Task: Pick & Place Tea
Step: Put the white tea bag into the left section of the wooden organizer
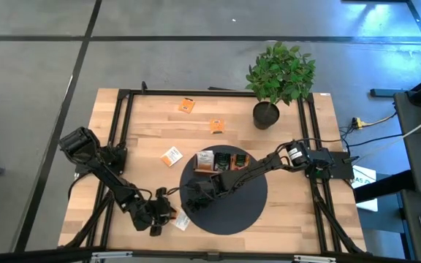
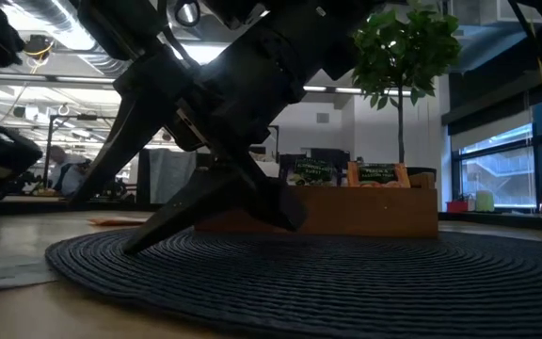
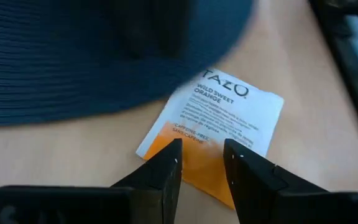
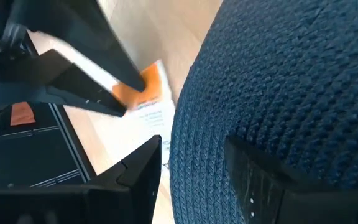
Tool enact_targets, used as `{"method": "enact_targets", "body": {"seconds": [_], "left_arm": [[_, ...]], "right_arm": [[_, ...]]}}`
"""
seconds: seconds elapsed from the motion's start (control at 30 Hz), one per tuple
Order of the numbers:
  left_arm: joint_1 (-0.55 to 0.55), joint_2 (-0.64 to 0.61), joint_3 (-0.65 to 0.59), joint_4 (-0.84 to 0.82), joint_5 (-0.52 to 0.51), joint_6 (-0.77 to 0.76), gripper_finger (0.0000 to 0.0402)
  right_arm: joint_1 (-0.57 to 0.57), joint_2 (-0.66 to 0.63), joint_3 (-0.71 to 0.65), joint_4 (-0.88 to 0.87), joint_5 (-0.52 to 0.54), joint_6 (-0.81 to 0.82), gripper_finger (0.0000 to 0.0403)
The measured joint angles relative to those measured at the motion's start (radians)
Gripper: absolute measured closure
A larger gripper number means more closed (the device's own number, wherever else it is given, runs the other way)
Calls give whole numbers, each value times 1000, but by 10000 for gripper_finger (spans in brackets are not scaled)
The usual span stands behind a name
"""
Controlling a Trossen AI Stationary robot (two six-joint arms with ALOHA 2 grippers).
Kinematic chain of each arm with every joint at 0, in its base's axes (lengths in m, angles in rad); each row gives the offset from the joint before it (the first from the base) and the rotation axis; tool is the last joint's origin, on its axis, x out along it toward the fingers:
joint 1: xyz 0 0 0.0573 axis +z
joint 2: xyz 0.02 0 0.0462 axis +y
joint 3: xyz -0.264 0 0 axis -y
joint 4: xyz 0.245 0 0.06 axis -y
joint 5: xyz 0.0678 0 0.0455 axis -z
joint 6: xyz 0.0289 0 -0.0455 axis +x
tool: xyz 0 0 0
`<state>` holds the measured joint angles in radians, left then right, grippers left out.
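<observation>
A white-and-orange tea sachet (image 3: 219, 115) lies flat on the wooden table, just off the left rim of the round dark mat (image 1: 229, 201); it also shows in the high view (image 1: 182, 222). My left gripper (image 3: 201, 158) is open, its fingertips down at the sachet's orange end. My right gripper (image 4: 191, 155) is open and empty, low over the mat's left edge, close beside the left gripper. The brown wooden tray (image 1: 221, 162) stands on the mat's far part with several sachets (image 2: 313, 172) upright in it. My left gripper's two fingertips (image 3: 174, 154) stand at the sachet's orange end (image 3: 199, 163), coming slanting down from the table's left. A narrow gap is between them. I cannot tell whether they touch the sachet. It lies flat on the table.
Three more sachets lie on the table: an orange one (image 1: 187, 105) and another (image 1: 216, 126) toward the far edge, and a white-and-orange one (image 1: 171, 155) left of the tray. A potted plant (image 1: 276, 80) stands at the far right. The table's black frame rails (image 1: 119, 124) run along its sides.
</observation>
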<state>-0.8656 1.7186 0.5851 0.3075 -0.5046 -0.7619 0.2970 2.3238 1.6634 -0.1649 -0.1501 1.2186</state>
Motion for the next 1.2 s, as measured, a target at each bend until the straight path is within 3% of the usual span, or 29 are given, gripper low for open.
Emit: {"method": "enact_targets", "body": {"seconds": [0.13,0.37,0.57,1.2], "left_arm": [[-11,-4,4,11,110,49,286],[-15,-4,4,7,98,23,286],[-15,-4,5,-12,88,-19,286],[-16,-3,3,-23,0,-73,286]], "right_arm": [[0,0,0,-2,0,-13,222],[-1,0,0,41,-31,-127,222],[8,0,43,88,-102,-128,222],[42,44,41,84,-64,-149,222]]}}
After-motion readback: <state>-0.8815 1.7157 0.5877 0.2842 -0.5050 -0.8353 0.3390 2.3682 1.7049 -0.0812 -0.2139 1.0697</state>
